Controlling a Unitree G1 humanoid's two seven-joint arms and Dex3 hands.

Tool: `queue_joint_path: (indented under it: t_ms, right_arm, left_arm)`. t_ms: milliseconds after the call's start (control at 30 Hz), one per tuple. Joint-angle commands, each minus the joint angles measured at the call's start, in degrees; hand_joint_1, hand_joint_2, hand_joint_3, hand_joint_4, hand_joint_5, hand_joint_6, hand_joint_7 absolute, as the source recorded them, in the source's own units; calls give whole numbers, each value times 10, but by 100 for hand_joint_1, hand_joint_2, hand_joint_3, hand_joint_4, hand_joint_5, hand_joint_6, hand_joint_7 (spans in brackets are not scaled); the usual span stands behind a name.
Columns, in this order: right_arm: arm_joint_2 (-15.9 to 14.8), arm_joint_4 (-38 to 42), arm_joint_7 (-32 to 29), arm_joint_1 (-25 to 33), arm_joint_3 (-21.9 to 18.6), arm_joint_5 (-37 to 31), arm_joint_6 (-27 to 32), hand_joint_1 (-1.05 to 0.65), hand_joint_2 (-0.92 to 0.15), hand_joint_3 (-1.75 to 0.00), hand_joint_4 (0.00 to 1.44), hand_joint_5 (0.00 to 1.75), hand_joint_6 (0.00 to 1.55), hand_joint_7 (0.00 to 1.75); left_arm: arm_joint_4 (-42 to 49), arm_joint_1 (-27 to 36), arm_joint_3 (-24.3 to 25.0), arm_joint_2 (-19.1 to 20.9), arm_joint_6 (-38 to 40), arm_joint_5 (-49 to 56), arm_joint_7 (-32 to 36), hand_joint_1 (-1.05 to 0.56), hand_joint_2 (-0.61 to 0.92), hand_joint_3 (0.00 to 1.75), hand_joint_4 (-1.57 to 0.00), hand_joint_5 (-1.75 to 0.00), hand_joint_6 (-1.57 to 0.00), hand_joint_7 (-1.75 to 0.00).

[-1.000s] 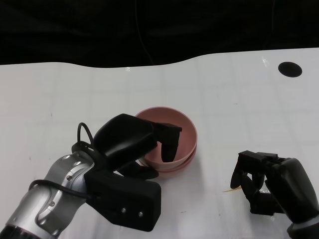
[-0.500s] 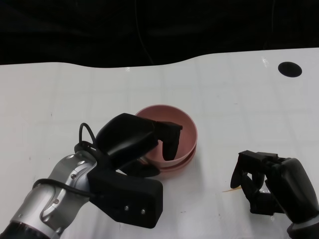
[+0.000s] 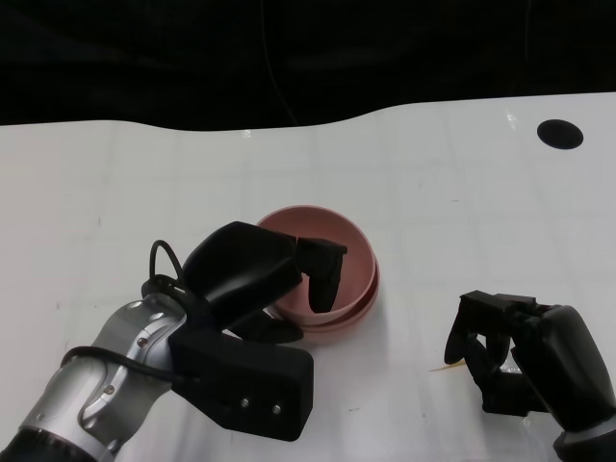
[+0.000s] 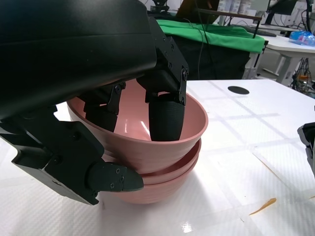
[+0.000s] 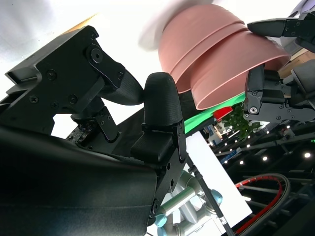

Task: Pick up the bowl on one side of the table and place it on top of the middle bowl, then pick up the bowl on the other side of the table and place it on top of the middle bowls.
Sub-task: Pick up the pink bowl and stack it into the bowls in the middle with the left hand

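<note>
— What are we seeing on the white worktop [image 3: 462, 183]?

— We are seeing three pink bowls, one inside the other. The stack [image 4: 162, 169] is sitting in the middle of the worktop. The top bowl [image 3: 348, 258] is tilting a bit.

— What is our left hand [image 3: 265, 274] doing?

— It is pinching the top bowl's rim. Some fingers [image 4: 166, 118] are reaching inside it, and another is pressing on the outside.

— And our right hand [image 3: 510, 356]?

— It is hovering above the worktop, well to the right of the stack. Its fingers are curling in, and it is holding nothing.
</note>
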Motion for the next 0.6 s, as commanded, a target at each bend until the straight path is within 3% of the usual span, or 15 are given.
queue_joint_path:
  t_ms: [33,600]
  right_arm:
    - [-3,1,-7,3,-1,5,0,-17,-46,-135,93,175,71,166]
    - [-4,9,-8,-1,2,6,-3,-18,-46,-135,92,175,71,166]
  left_arm:
    - [15,-10,1,5,-6,-2,14,-1,73,53,-79,-175,-64,-171]
    - [64,-23,-7,3,-19,3,38,-3,76,53,-77,-175,-59,-174]
